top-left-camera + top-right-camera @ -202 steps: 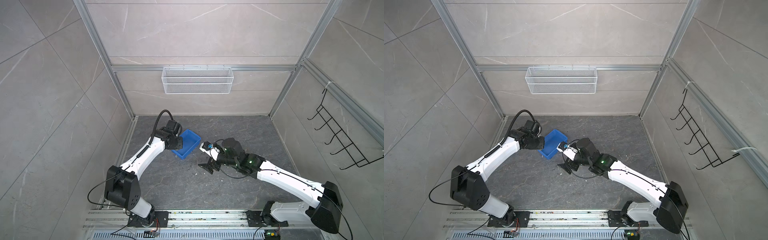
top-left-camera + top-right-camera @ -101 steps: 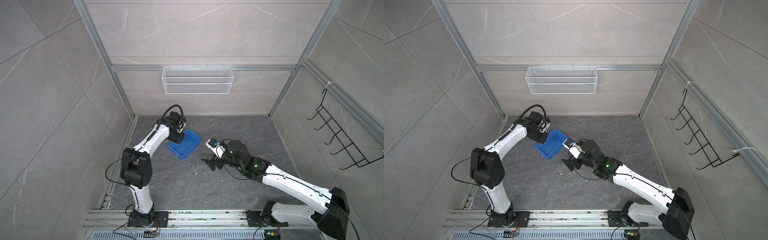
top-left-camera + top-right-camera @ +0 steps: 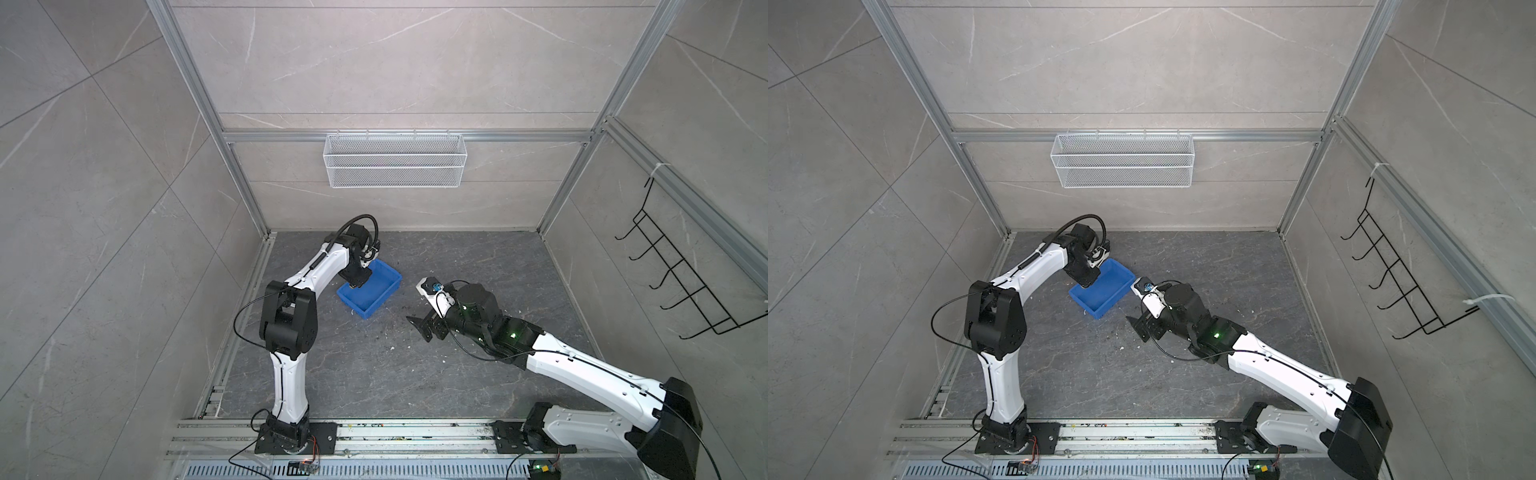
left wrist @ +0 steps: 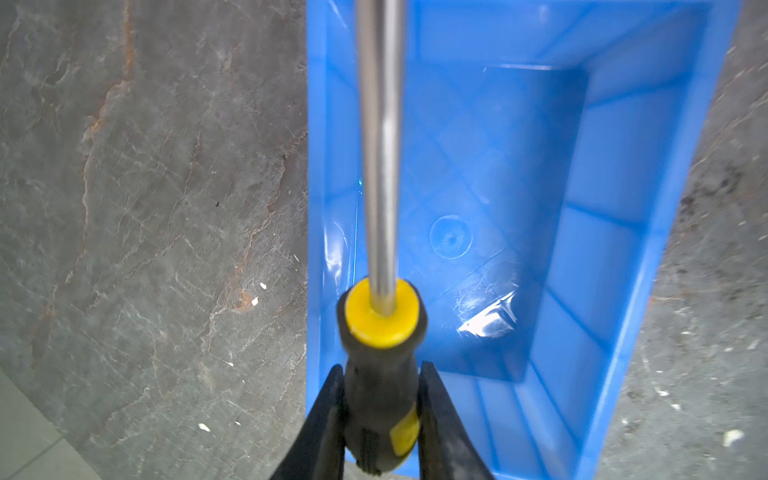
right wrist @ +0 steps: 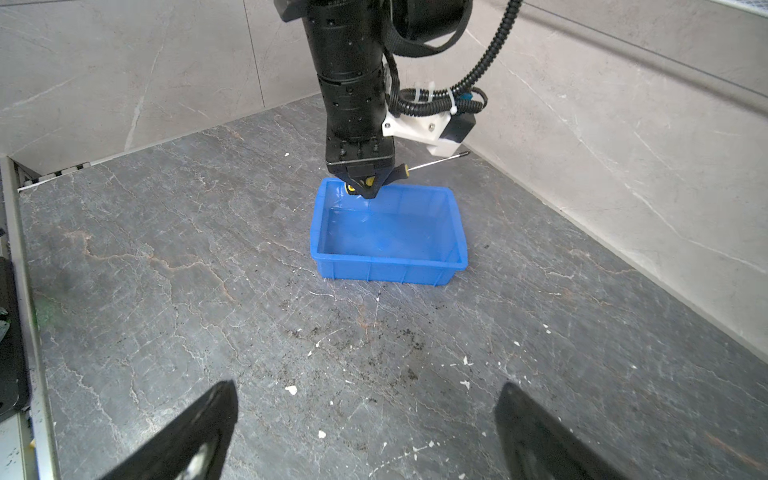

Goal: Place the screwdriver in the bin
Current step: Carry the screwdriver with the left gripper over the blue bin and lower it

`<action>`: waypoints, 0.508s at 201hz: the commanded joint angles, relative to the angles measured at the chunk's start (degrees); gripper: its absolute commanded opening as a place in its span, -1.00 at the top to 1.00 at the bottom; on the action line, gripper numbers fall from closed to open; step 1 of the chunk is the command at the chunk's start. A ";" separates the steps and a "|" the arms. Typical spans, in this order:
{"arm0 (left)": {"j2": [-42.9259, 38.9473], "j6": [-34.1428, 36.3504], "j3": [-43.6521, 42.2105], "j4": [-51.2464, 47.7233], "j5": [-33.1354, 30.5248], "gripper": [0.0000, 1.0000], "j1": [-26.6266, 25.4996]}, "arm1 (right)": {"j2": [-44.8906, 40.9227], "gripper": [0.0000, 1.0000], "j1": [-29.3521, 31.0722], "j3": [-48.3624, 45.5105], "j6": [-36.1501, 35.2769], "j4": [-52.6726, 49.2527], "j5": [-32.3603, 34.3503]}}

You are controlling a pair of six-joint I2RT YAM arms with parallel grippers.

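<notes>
Handling: we judge the screwdriver (image 4: 380, 332) light and rigid. Its bare metal shaft looks slick, so the grippy black-and-yellow handle is the place to hold.
Left gripper (image 4: 381, 370): its fingers pinch that handle from both sides, and the shaft points out ahead.
Screwdriver position: above the bin (image 4: 623, 166), with the handle over one end wall and the shaft running just inside a long wall. We see no contact with the bin.
Right gripper (image 5: 365, 388): jaws spread and empty, facing the bin from some way off.
</notes>
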 commanded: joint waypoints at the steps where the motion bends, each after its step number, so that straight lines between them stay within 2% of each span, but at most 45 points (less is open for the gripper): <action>1: 1.22 4.29 1.53 -2.15 -1.14 1.00 -0.43 | -1.15 -0.98 0.04 -0.59 1.43 0.33 0.94; 102: 5.24 6.71 -1.80 -2.07 -5.60 1.00 -1.96 | -0.97 -0.98 0.03 -0.35 1.69 -0.42 1.01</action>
